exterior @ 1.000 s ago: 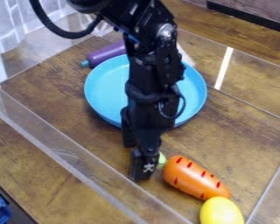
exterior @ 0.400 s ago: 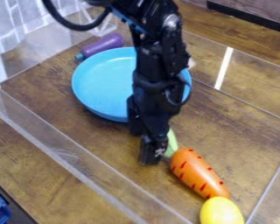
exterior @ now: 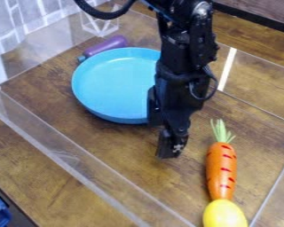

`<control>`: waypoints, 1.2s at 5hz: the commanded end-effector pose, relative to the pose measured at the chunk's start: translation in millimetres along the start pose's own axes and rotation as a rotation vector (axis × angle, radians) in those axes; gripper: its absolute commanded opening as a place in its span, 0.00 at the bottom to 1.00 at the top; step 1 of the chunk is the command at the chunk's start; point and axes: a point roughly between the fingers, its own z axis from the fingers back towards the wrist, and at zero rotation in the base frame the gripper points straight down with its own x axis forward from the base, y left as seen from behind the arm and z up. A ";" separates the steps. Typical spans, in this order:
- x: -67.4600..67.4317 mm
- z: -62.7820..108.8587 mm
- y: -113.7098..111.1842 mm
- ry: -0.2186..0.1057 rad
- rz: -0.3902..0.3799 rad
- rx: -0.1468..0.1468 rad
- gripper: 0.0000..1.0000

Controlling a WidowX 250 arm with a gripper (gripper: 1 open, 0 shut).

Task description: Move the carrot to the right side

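- Camera view: we see wooden table (exterior: 61, 124), blue plate (exterior: 109, 84) at centre.
- Gripper (exterior: 170, 146) points down beside plate, fingers spread, holding nothing.
- Carrot (exterior: 220, 167) lies right of gripper, apart.
- Yellow lemon toy (exterior: 225, 215) touches carrot's tip.

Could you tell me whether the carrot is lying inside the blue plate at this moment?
No, the carrot lies on the wooden table to the right of the blue plate, with its green top pointing away from the yellow lemon toy.
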 end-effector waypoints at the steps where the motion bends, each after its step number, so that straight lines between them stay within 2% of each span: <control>1: 6.6 22.0 10.8 -0.081 0.024 0.050 1.00; 2: 0.0 28.5 20.3 -0.088 0.067 0.062 1.00; 3: 3.2 42.1 22.5 -0.102 0.137 0.092 1.00; 4: 8.9 45.3 23.6 -0.133 0.203 0.110 1.00; 5: 8.9 52.7 27.4 -0.178 0.182 0.118 1.00; 6: 7.1 60.0 30.5 -0.209 0.151 0.117 1.00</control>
